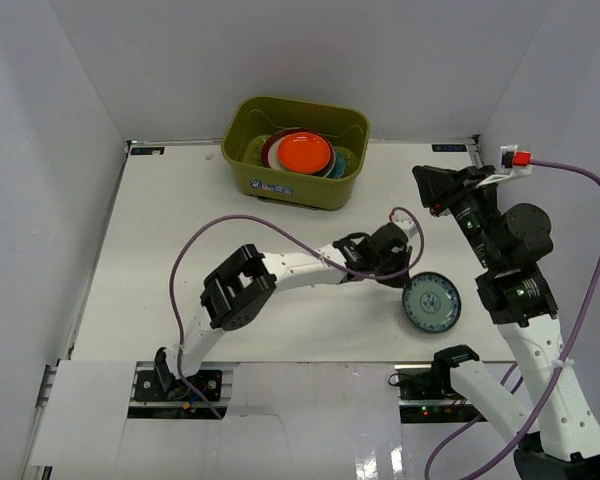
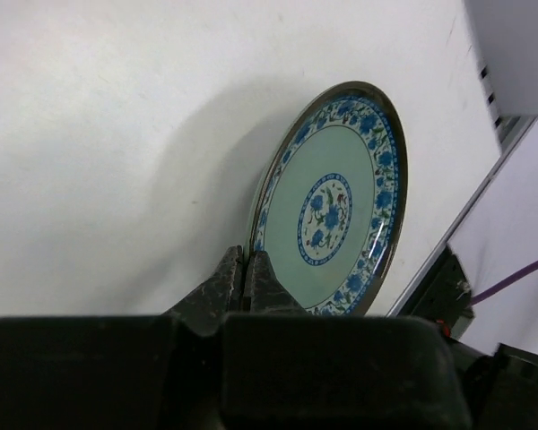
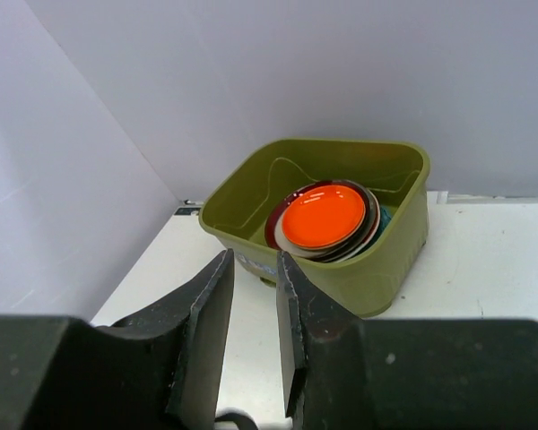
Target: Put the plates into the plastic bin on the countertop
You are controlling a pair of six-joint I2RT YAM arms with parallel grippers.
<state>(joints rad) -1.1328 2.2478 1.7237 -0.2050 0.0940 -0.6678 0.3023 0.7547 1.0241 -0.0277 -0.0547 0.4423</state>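
The small blue-green patterned plate [image 1: 431, 303] is on the right of the white countertop [image 1: 160, 220]. My left gripper [image 1: 401, 277] is shut on its near rim; in the left wrist view the gripper [image 2: 244, 270] pinches the rim of the plate [image 2: 336, 197], whose gripped edge looks raised. The olive-green plastic bin [image 1: 242, 130] stands at the back with a stack of plates inside, the orange plate [image 1: 303, 152] on top; a dark-red rim and a bit of teal show beneath. My right gripper [image 1: 432, 186] is raised, open a little and empty, facing the bin [image 3: 390, 260].
White walls close in the countertop on the left, back and right. A purple cable [image 1: 195, 245] loops over the table by the left arm. The right arm's base and a black block [image 1: 450, 362] sit at the near edge by the plate.
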